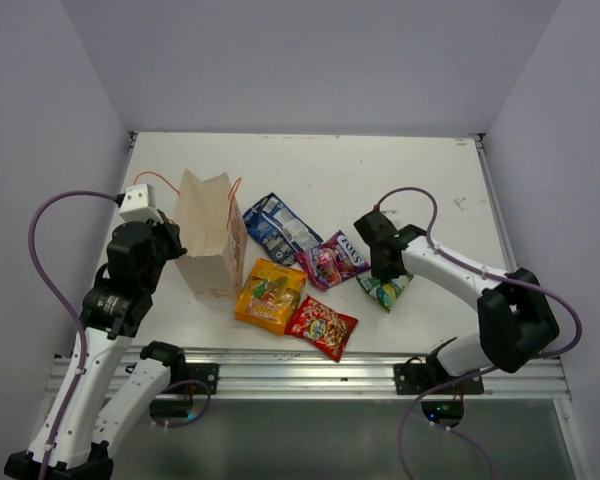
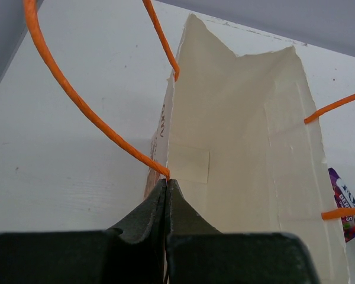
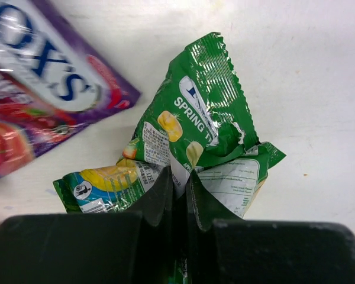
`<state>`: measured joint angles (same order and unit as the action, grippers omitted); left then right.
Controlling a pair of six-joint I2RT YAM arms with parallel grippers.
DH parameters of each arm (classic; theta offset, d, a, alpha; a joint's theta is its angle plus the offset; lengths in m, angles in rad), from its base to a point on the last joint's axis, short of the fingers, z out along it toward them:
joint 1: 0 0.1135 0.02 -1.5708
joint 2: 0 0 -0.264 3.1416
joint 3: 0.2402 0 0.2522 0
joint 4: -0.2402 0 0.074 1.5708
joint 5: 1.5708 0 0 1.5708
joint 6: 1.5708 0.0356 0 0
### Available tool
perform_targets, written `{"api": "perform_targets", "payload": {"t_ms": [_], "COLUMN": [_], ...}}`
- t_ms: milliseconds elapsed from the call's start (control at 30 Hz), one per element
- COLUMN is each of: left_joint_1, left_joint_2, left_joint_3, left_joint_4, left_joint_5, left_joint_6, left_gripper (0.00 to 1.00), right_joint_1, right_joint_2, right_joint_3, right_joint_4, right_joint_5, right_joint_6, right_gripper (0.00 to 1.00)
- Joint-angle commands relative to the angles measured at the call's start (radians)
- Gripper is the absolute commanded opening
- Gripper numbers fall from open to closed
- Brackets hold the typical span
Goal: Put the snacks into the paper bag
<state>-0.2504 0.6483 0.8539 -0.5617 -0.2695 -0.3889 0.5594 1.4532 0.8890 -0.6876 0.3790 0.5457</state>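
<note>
The pale tan paper bag (image 1: 209, 240) stands upright at the left with orange string handles (image 2: 77, 100). My left gripper (image 2: 167, 182) is shut on the bag's near rim where a handle joins; the bag's inside (image 2: 236, 136) shows no packet. My right gripper (image 3: 180, 177) is shut on the crumpled green-white packet (image 3: 195, 112), which also shows at the table's right in the top view (image 1: 385, 290). The blue packet (image 1: 278, 227), purple-pink packet (image 1: 330, 261), orange-yellow packet (image 1: 270, 295) and red packet (image 1: 321, 326) lie flat on the table between the arms.
The white table (image 1: 380, 180) is walled by pale panels at the back and sides. A metal rail (image 1: 310, 370) runs along the near edge by the arm bases.
</note>
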Motion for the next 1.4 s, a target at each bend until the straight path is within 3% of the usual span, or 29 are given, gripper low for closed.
{"api": "perform_targets", "payload": {"t_ms": [0, 167, 233, 433, 533, 667, 800, 1000, 1367], "left_joint_1": [-0.004, -0.004, -0.004, -0.004, -0.004, -0.004, -0.004, -0.004, -0.004], "left_joint_2": [-0.006, -0.01, -0.01, -0.003, -0.003, -0.007, -0.006, -0.003, -0.004], "left_joint_3": [-0.01, -0.012, -0.015, -0.019, -0.023, -0.026, -0.027, -0.029, -0.032], "left_joint_4": [0.04, 0.04, 0.043, 0.051, 0.054, 0.059, 0.06, 0.062, 0.065], "left_joint_5": [0.003, 0.006, 0.009, 0.026, 0.033, 0.036, 0.041, 0.044, 0.05], "left_joint_6": [0.024, 0.025, 0.025, 0.03, 0.031, 0.035, 0.036, 0.036, 0.039], "left_gripper": [0.0, 0.0, 0.0, 0.0, 0.0, 0.0, 0.0, 0.0, 0.0], "right_joint_1": [0.057, 0.1, 0.111, 0.123, 0.126, 0.164, 0.246, 0.356, 0.405], "right_joint_2": [-0.103, -0.166, -0.177, -0.153, -0.047, 0.122, 0.353, 0.564, 0.493], "right_joint_3": [0.18, 0.499, 0.596, 0.675, 0.755, 0.887, 1.163, 1.445, 1.092], "right_joint_4": [-0.13, -0.138, -0.086, 0.34, 0.584, 0.778, 0.758, 0.649, 0.681], "right_joint_5": [0.121, 0.08, -0.018, -0.425, -0.607, -0.836, -0.906, -0.925, -0.848], "right_joint_6": [-0.013, -0.092, -0.156, -0.221, -0.198, -0.103, -0.092, -0.105, -0.145], "right_gripper": [0.0, 0.0, 0.0, 0.0, 0.0, 0.01, 0.02, 0.02, 0.03]}}
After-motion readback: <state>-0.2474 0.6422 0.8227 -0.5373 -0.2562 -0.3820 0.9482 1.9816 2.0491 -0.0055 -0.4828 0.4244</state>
